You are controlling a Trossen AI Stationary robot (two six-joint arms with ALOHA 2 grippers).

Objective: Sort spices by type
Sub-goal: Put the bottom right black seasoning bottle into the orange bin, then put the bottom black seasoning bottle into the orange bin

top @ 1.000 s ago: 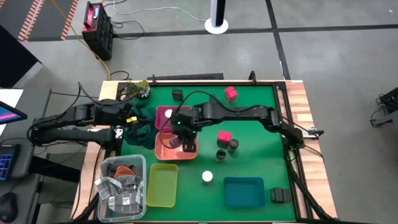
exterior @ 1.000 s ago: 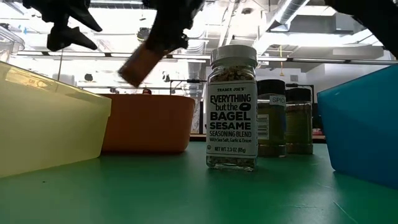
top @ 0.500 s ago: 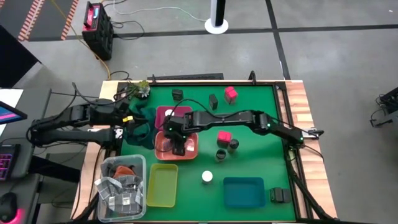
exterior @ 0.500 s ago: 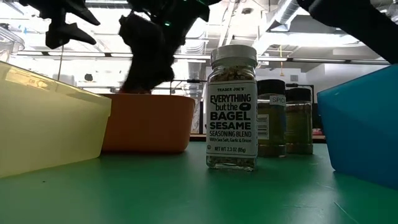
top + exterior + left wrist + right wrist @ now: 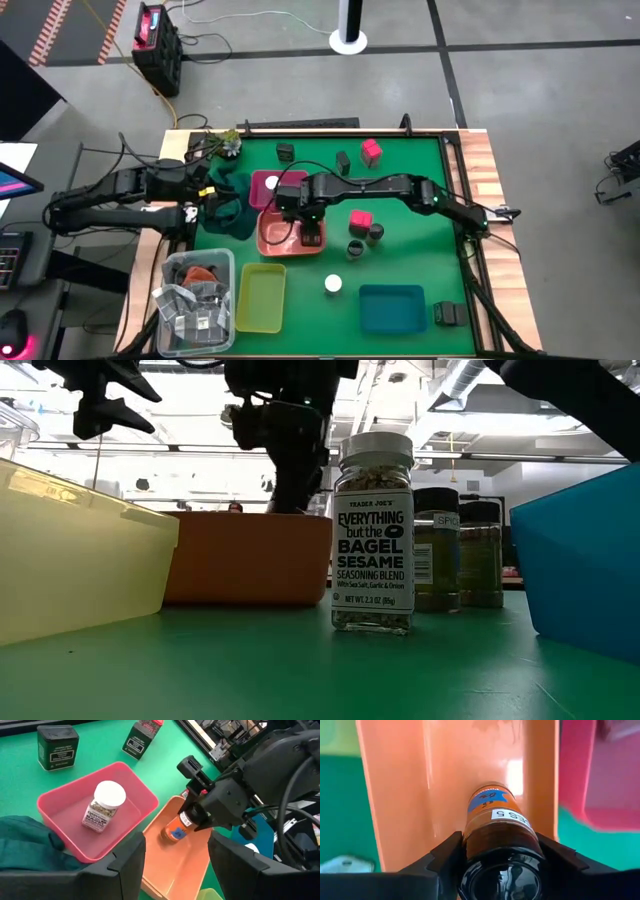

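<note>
Left gripper (image 5: 205, 190) just hangs off the table's left edge over a dark green cloth (image 5: 228, 200), fingers spread, nothing in them. The pink tray (image 5: 65, 800) has one white-capped jar (image 5: 102, 806) standing inside. Next over, the right gripper (image 5: 308, 228) is clamped tight on a brown spice jar (image 5: 500, 827), tilted down into the orange tray (image 5: 445, 775). Can't read its label; whether the jar touches the tray floor is hidden.

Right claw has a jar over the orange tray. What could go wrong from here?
1. The right claw holds the brown jar tilted in the orange tray; on release it may roll instead of standing.
2. The jar sits near the wall shared with the pink tray; pulling out could nudge both trays.
</note>
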